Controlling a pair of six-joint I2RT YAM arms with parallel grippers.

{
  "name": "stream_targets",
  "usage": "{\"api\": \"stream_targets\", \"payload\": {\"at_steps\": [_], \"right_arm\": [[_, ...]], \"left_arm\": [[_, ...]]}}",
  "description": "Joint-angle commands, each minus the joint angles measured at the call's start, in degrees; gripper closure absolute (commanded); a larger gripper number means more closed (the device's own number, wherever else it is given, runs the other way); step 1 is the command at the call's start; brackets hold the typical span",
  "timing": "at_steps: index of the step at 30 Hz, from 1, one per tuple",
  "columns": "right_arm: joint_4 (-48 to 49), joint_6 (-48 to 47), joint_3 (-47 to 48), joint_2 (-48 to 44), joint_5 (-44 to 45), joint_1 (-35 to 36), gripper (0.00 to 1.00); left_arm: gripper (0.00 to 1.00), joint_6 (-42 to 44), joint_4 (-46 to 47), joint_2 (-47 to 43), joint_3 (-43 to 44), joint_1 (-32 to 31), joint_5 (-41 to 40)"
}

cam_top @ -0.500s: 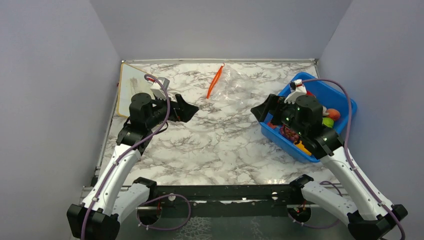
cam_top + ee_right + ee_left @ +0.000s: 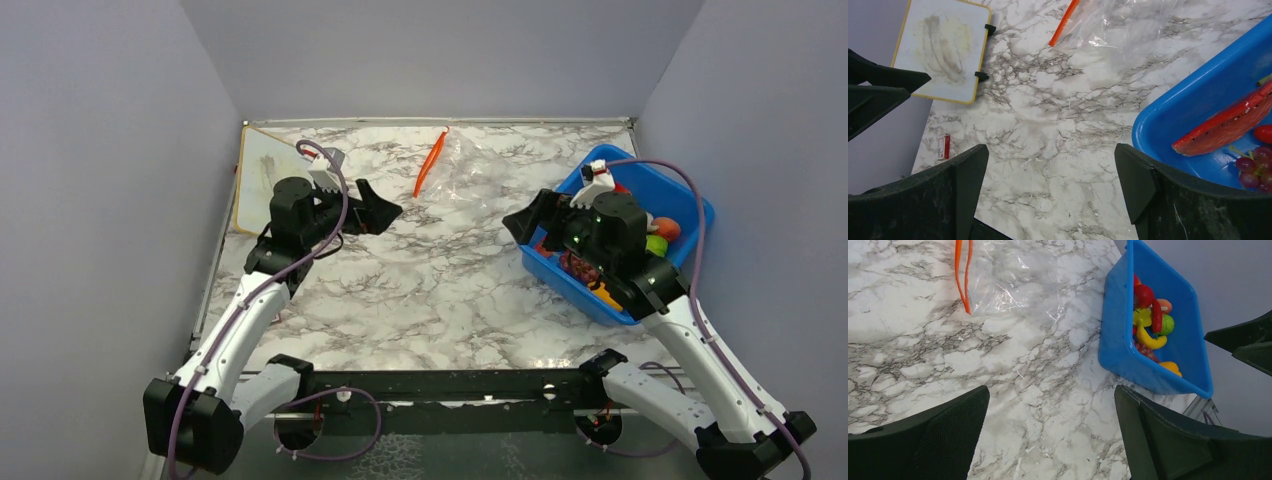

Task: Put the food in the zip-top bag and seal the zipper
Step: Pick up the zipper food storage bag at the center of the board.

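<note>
Reaching over the marble table (image 2: 440, 290), the left gripper (image 2: 378, 208) stood with its jaws spread wide and nothing held between them; compared with half a second before, it had advanced a little toward the far edge and the bag, and its arm had stretched out further. In its wrist view the left gripper (image 2: 1050, 395) framed bare tabletop. The right gripper (image 2: 525, 225) was likewise wide open and empty, poised at the near-left corner of the blue bin (image 2: 665, 187), and had not visibly shifted from the earlier frame. Beyond the two grippers, the zip-top bag (image 2: 470, 165) lay flat and empty on the far middle of the table, its orange-red zipper (image 2: 430, 163) along the edge facing the left arm; bag and zipper kept their earlier position. All the food (image 2: 660, 232) sat inside the bin: the left wrist view showed a yellow banana (image 2: 1148, 340), a red chili (image 2: 1157, 315), a green piece (image 2: 1168, 325) and grapes (image 2: 1146, 351), while the right wrist view showed a red wedge (image 2: 1228, 127) lying on the bin floor. A small whiteboard (image 2: 262, 175) lay at the far-left corner, well apart from the bag.
</note>
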Motion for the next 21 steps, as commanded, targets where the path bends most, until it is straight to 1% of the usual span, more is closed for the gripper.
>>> {"api": "stream_targets", "payload": {"at_steps": [1, 3, 6, 8, 10, 14, 16, 18, 20, 21], "right_arm": [[0.4, 0.0, -0.68, -1.12, 0.08, -0.39, 0.0], [0.4, 0.07, -0.84, -1.41, 0.94, -0.4, 0.0], [0.69, 0.01, -0.86, -1.7, 1.01, -0.4, 0.0], [1.04, -0.16, -0.7, -1.68, 0.24, -0.39, 0.0], [1.54, -0.36, -0.6, -1.7, -0.47, -0.44, 0.0], [1.73, -0.35, -0.11, -1.67, -0.76, -0.39, 0.0], [2.0, -0.36, 0.14, -1.92, -1.35, -0.39, 0.0], [2.63, -0.44, 0.13, -2.54, -2.44, -0.39, 0.0], [3.48, -0.73, -0.25, -3.22, -3.92, -0.39, 0.01], [4.05, -0.79, -0.58, -3.66, -4.7, -0.39, 0.01]], "left_arm": [[0.01, 3.61, 1.41, 3.31, 2.08, 0.39, -3.79], [0.01, 6.11, -0.32, 5.91, 4.35, 0.39, -6.72], [0.01, 7.33, -0.73, 10.02, 6.82, 0.39, -10.35], [0.01, 7.45, -0.57, 13.52, 8.46, 0.39, -10.57], [0.01, 6.18, -2.84, 18.76, 11.76, 0.39, -10.52], [0.15, 7.77, -8.46, 32.55, 21.93, 0.4, -4.27], [0.17, 7.37, -8.82, 37.99, 24.83, 0.41, -3.61], [0.18, 6.31, -6.5, 41.94, 26.04, 0.39, -3.29], [0.23, 4.85, -2.32, 45.05, 26.27, 0.39, -2.74], [0.28, 3.95, -0.54, 46.44, 26.62, 0.39, -2.43]]}}
